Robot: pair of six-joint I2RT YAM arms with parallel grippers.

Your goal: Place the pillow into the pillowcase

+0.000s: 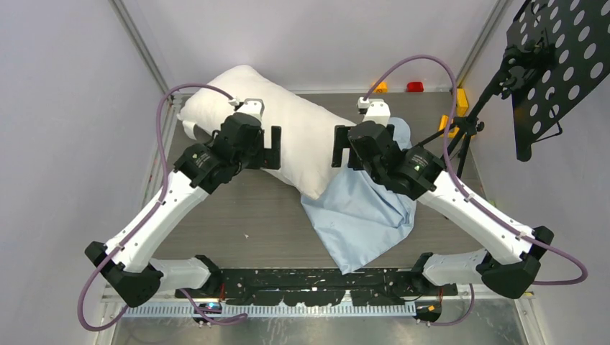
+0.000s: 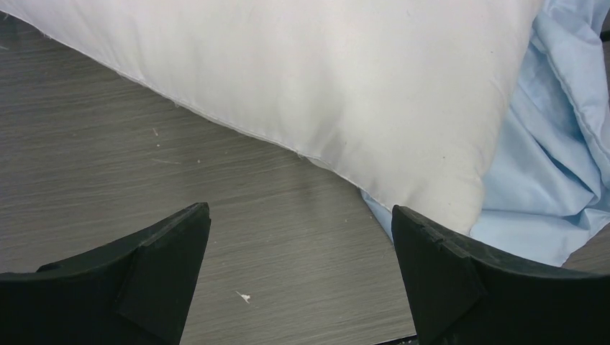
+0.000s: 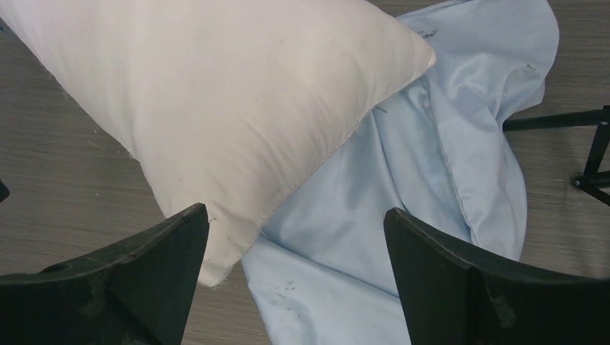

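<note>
Top external view has both arms reaching in over the bench (image 1: 237, 215), the left end effector (image 1: 272, 147) and the right end effector (image 1: 339, 146) facing each other. Both have their jaws spread wide and grip nothing. The pillow (image 1: 295, 133) lies directly between them, stretching away past the left end effector toward the far corner. Its near corner rests on top of the pillowcase (image 1: 360, 215). The pillowcase is rumpled beneath the right end effector and trails back toward the middle of the bench's near edge. From the right wrist, the pillow's corner sits just ahead of the open jaws, with blue cloth spilling out from under it. From the left wrist, the pillow's long seam edge runs just ahead of the jaws and blue shows beyond its corner. The pillow looks plump, light and squashy, so a pinch on a corner or along the seam should bite better than one on the rounded middle. The pillowcase looks thin, limp and prone to bunching. I would take it by one layer at its open hem, though I cannot tell from these folds which edge that is.
</note>
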